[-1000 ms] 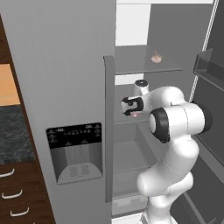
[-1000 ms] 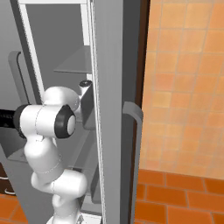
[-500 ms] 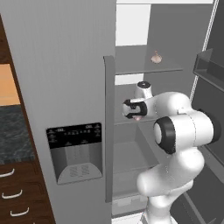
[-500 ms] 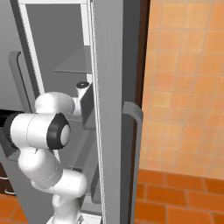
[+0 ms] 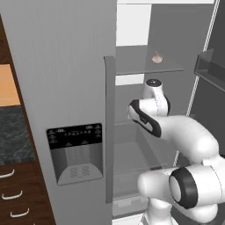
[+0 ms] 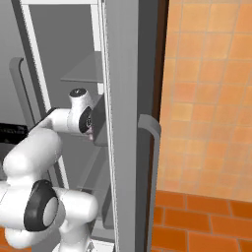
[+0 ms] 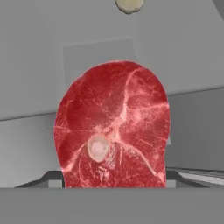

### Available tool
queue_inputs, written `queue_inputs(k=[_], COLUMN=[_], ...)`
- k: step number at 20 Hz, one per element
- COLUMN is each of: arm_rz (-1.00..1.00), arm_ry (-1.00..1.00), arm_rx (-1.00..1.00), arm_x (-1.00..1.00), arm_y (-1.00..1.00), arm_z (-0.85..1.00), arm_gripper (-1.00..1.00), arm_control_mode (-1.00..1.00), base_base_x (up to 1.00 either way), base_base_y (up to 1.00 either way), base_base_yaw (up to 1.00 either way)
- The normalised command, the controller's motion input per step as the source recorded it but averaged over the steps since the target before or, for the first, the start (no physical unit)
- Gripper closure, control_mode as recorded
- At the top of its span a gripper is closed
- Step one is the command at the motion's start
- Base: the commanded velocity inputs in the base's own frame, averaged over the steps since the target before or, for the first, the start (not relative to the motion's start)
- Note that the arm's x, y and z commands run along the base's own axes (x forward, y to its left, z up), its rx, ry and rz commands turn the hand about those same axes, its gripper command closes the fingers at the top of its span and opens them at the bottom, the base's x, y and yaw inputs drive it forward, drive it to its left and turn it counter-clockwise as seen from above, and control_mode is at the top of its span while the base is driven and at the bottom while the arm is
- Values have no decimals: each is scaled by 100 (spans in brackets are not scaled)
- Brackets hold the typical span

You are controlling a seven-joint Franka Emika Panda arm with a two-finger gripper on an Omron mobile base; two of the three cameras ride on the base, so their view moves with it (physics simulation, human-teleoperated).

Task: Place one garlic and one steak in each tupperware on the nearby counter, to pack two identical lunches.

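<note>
Steak (image 7: 113, 127) sits right at the gripper (image 5: 135, 110), inside the open fridge (image 5: 79, 66), and stands tall between jaws that look closed on it, tips hidden behind the meat. One garlic (image 5: 157, 57) rests on the shelf (image 5: 136, 68) above, well apart. Backing out means clearing the door edge (image 6: 120, 123) close alongside.

A deep red marbled steak (image 7: 113, 127) with a small pale bone spot stands upright right at the pincer. A pale cream garlic (image 5: 157, 57) bulb sits above and beyond it.
</note>
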Motion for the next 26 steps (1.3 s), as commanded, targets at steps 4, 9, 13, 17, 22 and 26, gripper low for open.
queue_inputs(k=[4, 9, 13, 17, 22, 26], arm_rz=[-2, 0, 0, 0, 0, 0], arm_ry=[11, -10, -30, -19, -12, -12], arm_rx=[0, 0, -9, 0, 0, 0], arm_x=[-88, -99, -45, -100, -94, -69], arm_y=[0, 0, 0, 0, 0, 2], arm_z=[59, 32, -16, 55, 69, 60], arm_gripper=[100, 100, 100, 100, 100, 100], arm_control_mode=[-100, -100, -100, -100, -100, -100], base_base_x=[0, 0, 0, 0, 0, 0], base_base_y=[0, 0, 0, 0, 0, 0], base_base_yaw=[0, 0, 0, 0, 0, 0])
